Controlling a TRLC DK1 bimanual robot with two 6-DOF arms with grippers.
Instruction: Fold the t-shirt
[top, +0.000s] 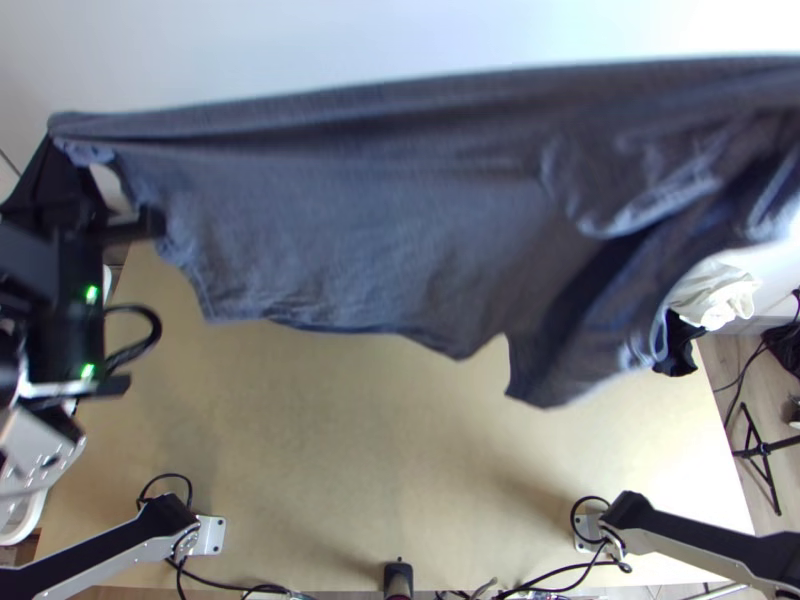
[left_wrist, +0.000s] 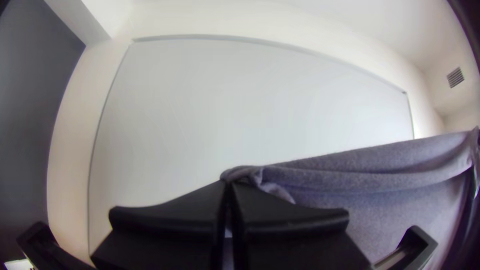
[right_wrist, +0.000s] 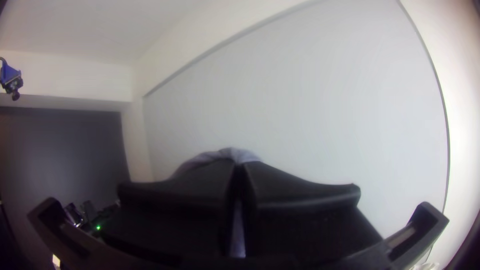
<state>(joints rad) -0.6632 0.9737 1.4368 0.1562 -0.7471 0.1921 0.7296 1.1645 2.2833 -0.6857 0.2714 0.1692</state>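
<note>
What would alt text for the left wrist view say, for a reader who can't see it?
The left gripper has its two black fingers shut on a gathered bit of a bluish-grey t-shirt, whose cloth stretches away from them in a long fold. Behind are a large pale panel and a small vent.

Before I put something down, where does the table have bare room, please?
Bare tabletop lies between the raised t-shirt, left arm's base and right arm's base. Crowded: left edge, by the left arm; near edge, by cables. The t-shirt hides the far part; I cannot tell there.
</note>
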